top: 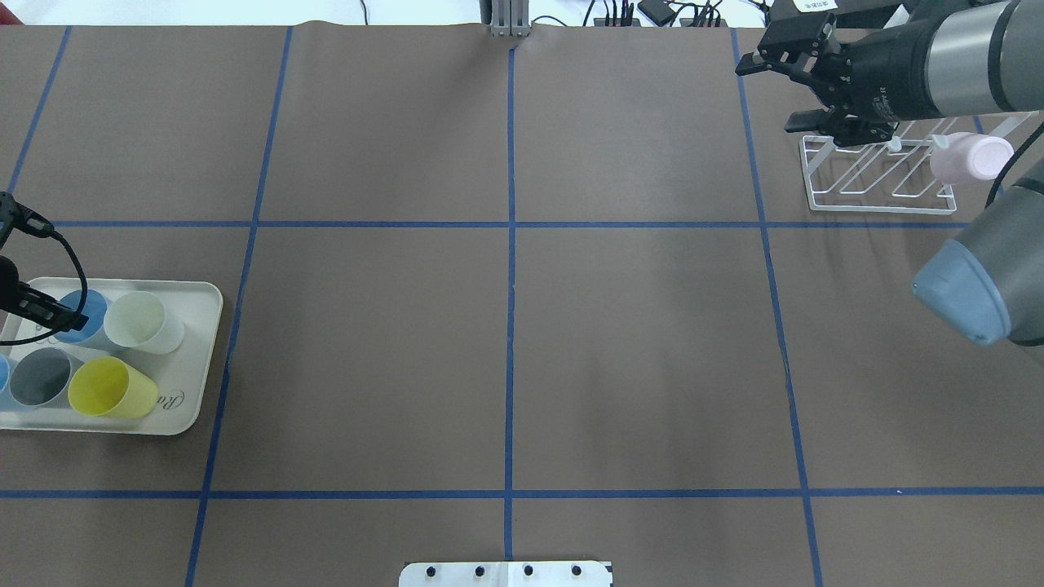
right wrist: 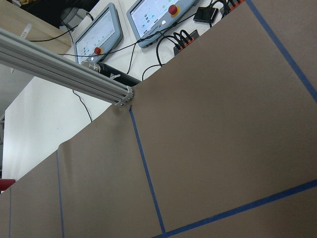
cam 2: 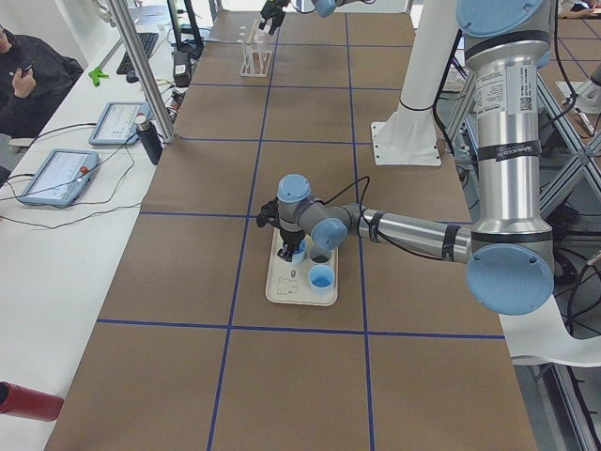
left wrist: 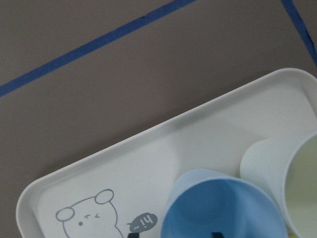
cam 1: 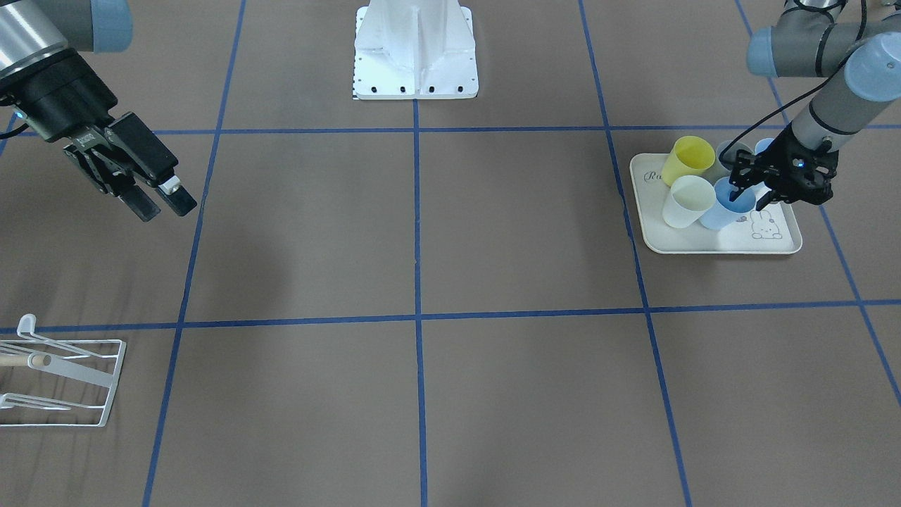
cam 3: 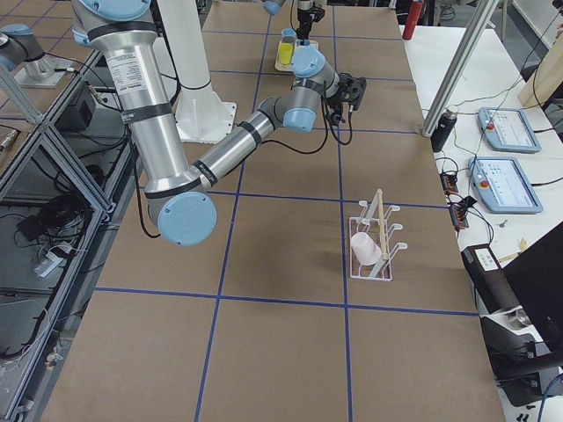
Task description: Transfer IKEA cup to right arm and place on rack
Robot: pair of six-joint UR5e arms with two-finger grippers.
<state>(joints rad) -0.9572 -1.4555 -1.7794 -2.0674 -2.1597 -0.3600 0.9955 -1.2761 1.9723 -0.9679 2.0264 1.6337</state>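
Note:
A blue IKEA cup (cam 1: 721, 211) stands upright on the cream rabbit-print tray (cam 1: 704, 246) among other cups. My left gripper (cam 1: 748, 191) is down at its rim, open, with one finger inside the cup and the other outside. The left wrist view looks into the same blue cup (left wrist: 218, 208). My right gripper (cam 1: 165, 206) hangs open and holds nothing, well above the table on the right arm. Seen from overhead, the right gripper (top: 775, 94) is just beside the white wire rack (top: 881, 183). A pale pink cup (top: 971, 156) sits tilted on the rack.
Yellow (top: 110, 389), white (top: 143, 322) and grey (top: 41, 377) cups share the tray (top: 196, 383). The white robot base (cam 1: 415, 49) stands at the table's middle edge. Blue tape lines grid the brown table. A person sits with tablets beyond the left edge in the left side view.

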